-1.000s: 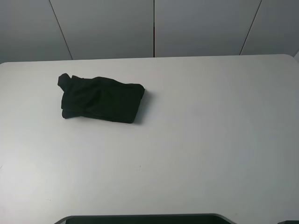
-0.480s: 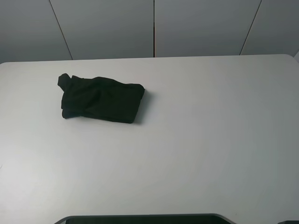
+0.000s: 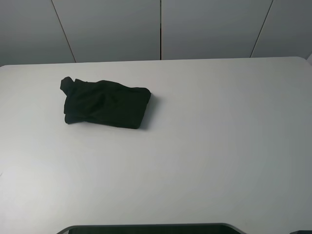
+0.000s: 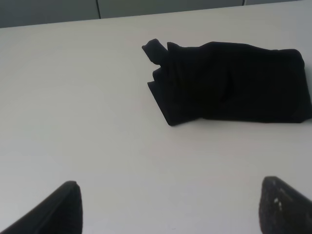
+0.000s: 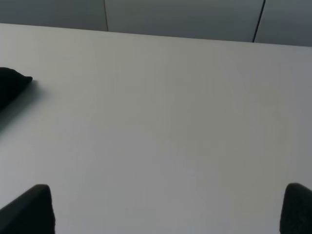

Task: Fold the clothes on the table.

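Note:
The clothes (image 3: 105,103) are a black T-shirt lying in a compact folded bundle on the far left part of the white table (image 3: 204,146). No print or label shows. It also shows in the left wrist view (image 4: 229,83), and one corner shows in the right wrist view (image 5: 12,85). My left gripper (image 4: 170,207) is open and empty, well short of the bundle, with only its fingertips (image 4: 66,204) in view. My right gripper (image 5: 168,209) is open and empty over bare table, far to the right of the bundle. Neither gripper shows in the exterior high view.
Grey wall panels (image 3: 161,29) stand behind the table's far edge. A dark strip (image 3: 146,228) runs along the near edge of the exterior high view.

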Robot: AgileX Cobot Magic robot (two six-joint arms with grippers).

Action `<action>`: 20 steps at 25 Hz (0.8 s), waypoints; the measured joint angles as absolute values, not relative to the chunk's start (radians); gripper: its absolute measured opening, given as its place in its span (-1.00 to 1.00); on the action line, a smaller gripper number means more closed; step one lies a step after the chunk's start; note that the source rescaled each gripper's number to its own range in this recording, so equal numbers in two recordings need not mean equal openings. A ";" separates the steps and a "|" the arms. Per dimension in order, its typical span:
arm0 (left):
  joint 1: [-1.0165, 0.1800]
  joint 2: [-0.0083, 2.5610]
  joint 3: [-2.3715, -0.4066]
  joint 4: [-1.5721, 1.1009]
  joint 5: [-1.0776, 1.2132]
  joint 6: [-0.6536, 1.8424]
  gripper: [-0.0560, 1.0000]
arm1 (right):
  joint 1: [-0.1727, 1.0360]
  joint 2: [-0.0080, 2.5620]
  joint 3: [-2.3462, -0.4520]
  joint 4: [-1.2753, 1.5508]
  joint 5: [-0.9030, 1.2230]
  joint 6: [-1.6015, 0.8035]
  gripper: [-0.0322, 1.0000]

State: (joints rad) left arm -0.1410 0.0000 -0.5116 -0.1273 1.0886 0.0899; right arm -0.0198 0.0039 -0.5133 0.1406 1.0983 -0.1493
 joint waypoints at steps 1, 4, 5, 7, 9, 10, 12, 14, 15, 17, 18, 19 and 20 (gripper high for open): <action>-0.141 0.000 -0.512 -0.127 1.089 0.090 0.89 | -0.031 0.004 -0.513 0.141 1.098 -0.149 1.00; -0.141 0.000 -0.512 -0.127 1.089 0.087 0.89 | -0.053 0.004 -0.513 0.141 1.098 -0.149 1.00; -0.141 0.000 -0.512 -0.127 1.089 0.087 0.89 | -0.053 0.004 -0.513 0.141 1.098 -0.149 1.00; -0.141 0.000 -0.512 -0.127 1.089 0.087 0.89 | -0.046 0.004 -0.513 0.141 1.098 -0.149 1.00; -0.141 0.000 -0.512 -0.127 1.089 0.087 0.89 | -0.038 0.004 -0.513 0.141 1.098 -0.149 1.00; -0.141 0.000 -0.512 -0.127 1.089 0.087 0.89 | -0.036 0.004 -0.513 0.141 1.098 -0.149 1.00; -0.141 0.000 -0.512 -0.127 1.089 0.087 0.89 | -0.031 0.004 -0.513 0.141 1.098 -0.145 1.00; -0.141 0.000 -0.512 -0.127 1.089 0.087 0.89 | -0.031 0.004 -0.513 0.154 1.098 -0.123 1.00; -0.141 0.000 -0.512 -0.127 1.089 0.087 0.89 | -0.031 0.004 -0.513 0.163 1.098 -0.118 1.00; -0.141 0.000 -0.512 -0.127 1.089 0.087 0.89 | -0.031 0.004 -0.513 0.174 1.098 -0.111 1.00; -0.141 0.000 -0.512 -0.127 1.089 0.087 0.89 | -0.031 0.004 -0.513 0.173 1.098 -0.109 1.00; -0.141 0.000 -0.512 -0.127 1.089 0.087 0.89 | -0.031 0.004 -0.513 0.173 1.098 -0.109 1.00; -0.141 0.000 -0.512 -0.127 1.089 0.087 0.89 | -0.031 0.004 -0.513 0.173 1.098 -0.107 1.00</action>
State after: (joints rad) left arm -0.1410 0.0000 -0.5116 -0.1273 1.0886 0.0872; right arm -0.0315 0.0039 -0.5133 0.1735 1.0983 -0.1074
